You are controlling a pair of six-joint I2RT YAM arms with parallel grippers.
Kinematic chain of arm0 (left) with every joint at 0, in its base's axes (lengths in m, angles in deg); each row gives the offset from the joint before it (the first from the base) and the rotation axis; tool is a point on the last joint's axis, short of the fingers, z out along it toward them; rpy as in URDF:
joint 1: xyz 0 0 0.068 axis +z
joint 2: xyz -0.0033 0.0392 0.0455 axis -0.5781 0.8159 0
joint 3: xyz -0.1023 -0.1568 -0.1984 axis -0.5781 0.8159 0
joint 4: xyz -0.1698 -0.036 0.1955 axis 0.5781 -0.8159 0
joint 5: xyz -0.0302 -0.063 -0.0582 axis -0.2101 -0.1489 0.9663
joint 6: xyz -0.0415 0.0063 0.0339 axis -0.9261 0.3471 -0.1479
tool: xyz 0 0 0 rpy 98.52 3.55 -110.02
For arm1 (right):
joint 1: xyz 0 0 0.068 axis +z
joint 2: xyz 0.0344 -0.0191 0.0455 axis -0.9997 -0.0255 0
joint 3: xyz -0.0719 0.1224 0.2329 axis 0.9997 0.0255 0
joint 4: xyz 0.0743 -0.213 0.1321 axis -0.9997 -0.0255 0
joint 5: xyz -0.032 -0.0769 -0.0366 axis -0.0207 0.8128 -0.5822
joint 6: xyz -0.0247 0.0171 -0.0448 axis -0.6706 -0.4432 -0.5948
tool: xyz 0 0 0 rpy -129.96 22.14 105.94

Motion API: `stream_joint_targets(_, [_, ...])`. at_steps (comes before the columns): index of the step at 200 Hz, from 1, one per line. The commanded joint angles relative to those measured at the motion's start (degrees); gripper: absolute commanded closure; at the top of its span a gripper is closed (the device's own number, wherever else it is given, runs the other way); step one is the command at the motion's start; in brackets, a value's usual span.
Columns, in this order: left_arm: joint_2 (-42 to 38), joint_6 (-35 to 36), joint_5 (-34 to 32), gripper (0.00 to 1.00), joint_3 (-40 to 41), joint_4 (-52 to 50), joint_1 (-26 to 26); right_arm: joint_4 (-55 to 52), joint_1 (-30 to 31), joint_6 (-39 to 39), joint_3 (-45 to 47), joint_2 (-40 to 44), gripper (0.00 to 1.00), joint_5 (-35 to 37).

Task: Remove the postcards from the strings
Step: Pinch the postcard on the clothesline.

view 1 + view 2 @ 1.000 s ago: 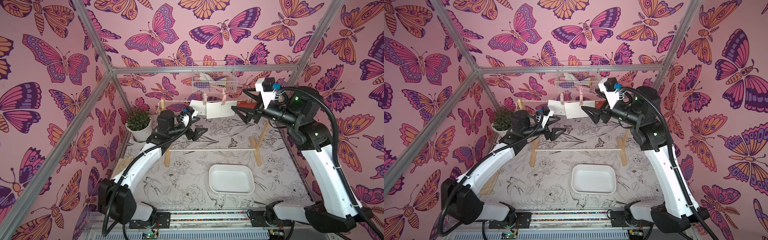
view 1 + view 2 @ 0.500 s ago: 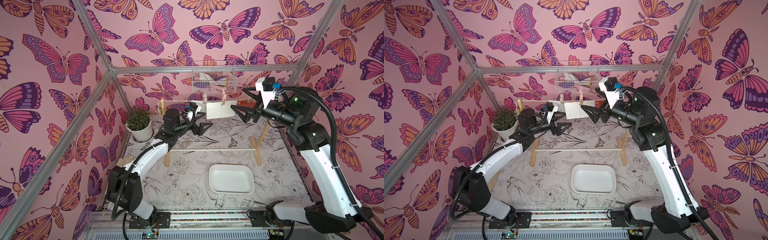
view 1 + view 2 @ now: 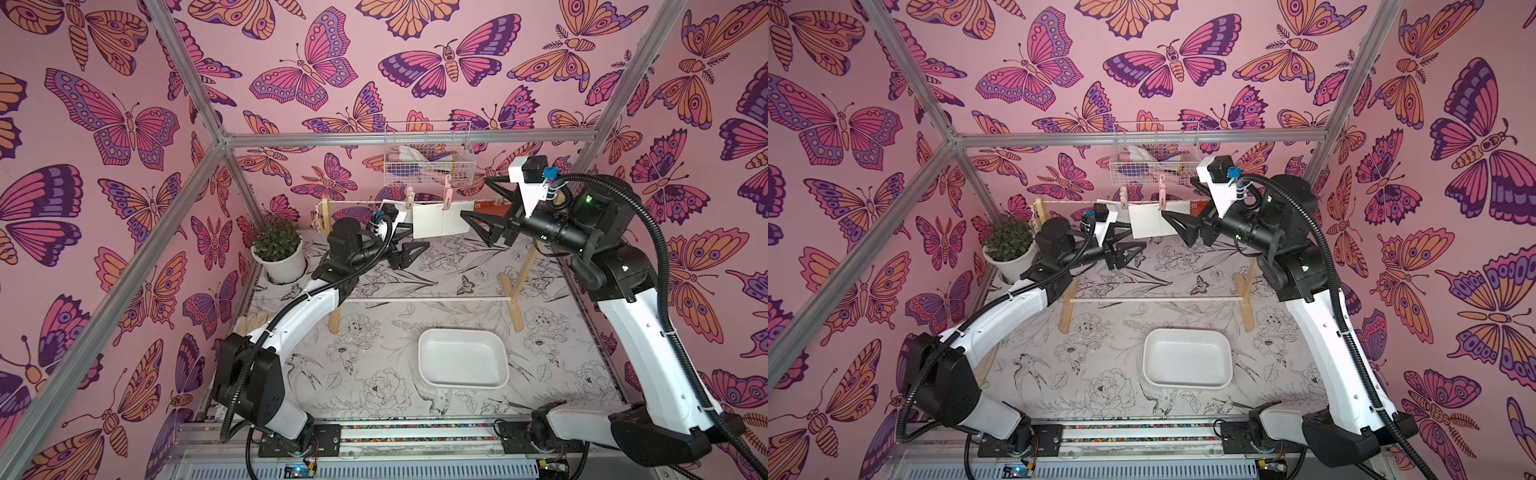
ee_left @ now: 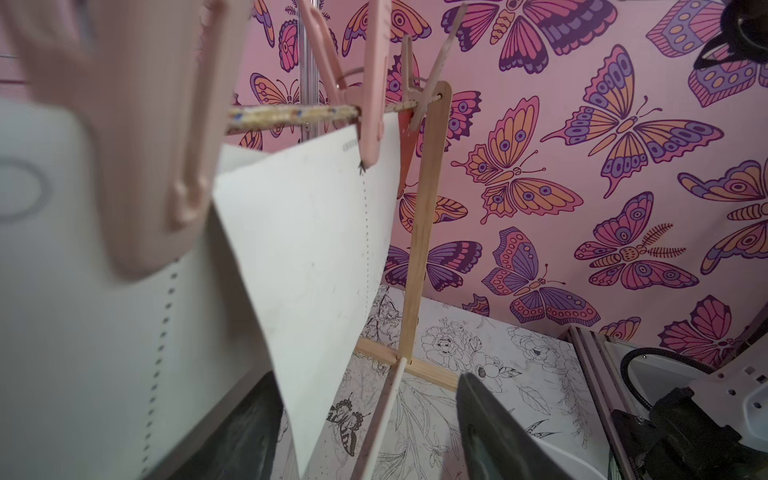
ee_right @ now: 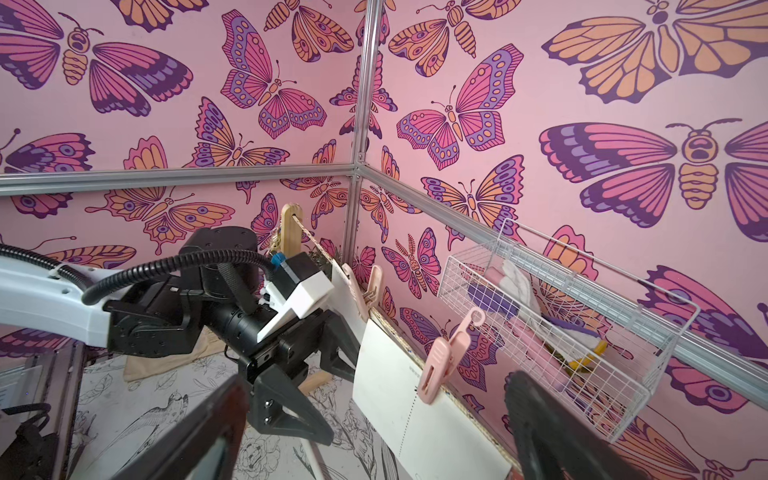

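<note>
The left claw (image 3: pixel 417 237) has its jaws apart, just below the string (image 4: pixel 291 114) and toward the left post of the wooden rack (image 4: pixel 424 228). In the left wrist view the lower corner of the middle white postcard (image 3: pixel 440 218) shows between its fingers; whether either finger touches a card cannot be told. The right claw (image 3: pixel 476 198) is spread wide with nothing gripped, up at string height near the rack's right post, with the middle postcard's right end between its jaws.

All three postcards hang from the string across the top of the rack. The left white postcard (image 5: pixel 345 291) is nearest the left post, the middle one is at the centre, and the red postcard (image 4: pixel 405 145) is by the right post. Pink clothespins (image 5: pixel 436 365) pin the two white ones.

A thin dowel (image 3: pixel 415 299) joins the rack's feet. A white tray (image 3: pixel 461 332) sits on the bench (image 3: pixel 374 332) in front of the rack, a potted plant (image 3: pixel 278 253) stands left of it, and a wire basket (image 3: pixel 428 162) hangs on the wall behind it.
</note>
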State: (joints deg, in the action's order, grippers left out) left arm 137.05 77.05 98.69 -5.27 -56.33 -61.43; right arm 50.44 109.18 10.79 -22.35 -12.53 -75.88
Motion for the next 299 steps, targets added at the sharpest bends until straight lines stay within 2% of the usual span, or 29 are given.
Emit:
stream_joint_targets(1, [-2.2,-1.5,1.1,0.38,1.0,3.4,-0.6,1.2,-0.5,-0.5,0.0,0.2,0.02,2.0])
stream_joint_targets(68, [-2.8,-4.0,1.5,0.60,3.0,6.5,-0.9,-0.8,-0.8,-0.5,-4.4,-3.7,0.01,4.5])
stream_joint_targets(112, [-1.9,-5.1,1.5,0.65,2.9,8.7,-0.9,-2.6,-1.8,0.8,-8.3,-6.4,0.00,5.3])
stream_joint_targets(127, [-1.7,-5.4,1.4,0.69,3.2,9.3,-0.9,-3.9,-3.2,3.0,-10.9,-8.1,0.00,4.9])
stream_joint_targets(164, [-0.8,-5.3,1.1,0.73,3.8,10.8,-0.8,-12.6,-6.9,9.7,-20.8,-13.3,0.01,4.7])
stream_joint_targets(199, [0.4,-6.0,1.3,0.77,4.5,13.4,-0.7,-16.1,-10.2,15.0,-26.0,-17.2,0.02,-3.6])
stream_joint_targets(224, [1.2,-6.4,1.2,0.78,5.7,15.7,-0.4,-16.3,-12.3,16.1,-28.1,-19.3,0.03,-15.0])
stream_joint_targets(241, [1.8,-6.4,1.2,0.78,6.0,16.5,-0.1,-16.1,-13.0,16.3,-28.6,-20.2,0.03,-20.0])
stream_joint_targets(299, [3.3,-7.6,1.5,0.78,5.9,19.8,0.4,-16.5,-12.7,16.0,-28.7,-22.7,0.10,-22.6])
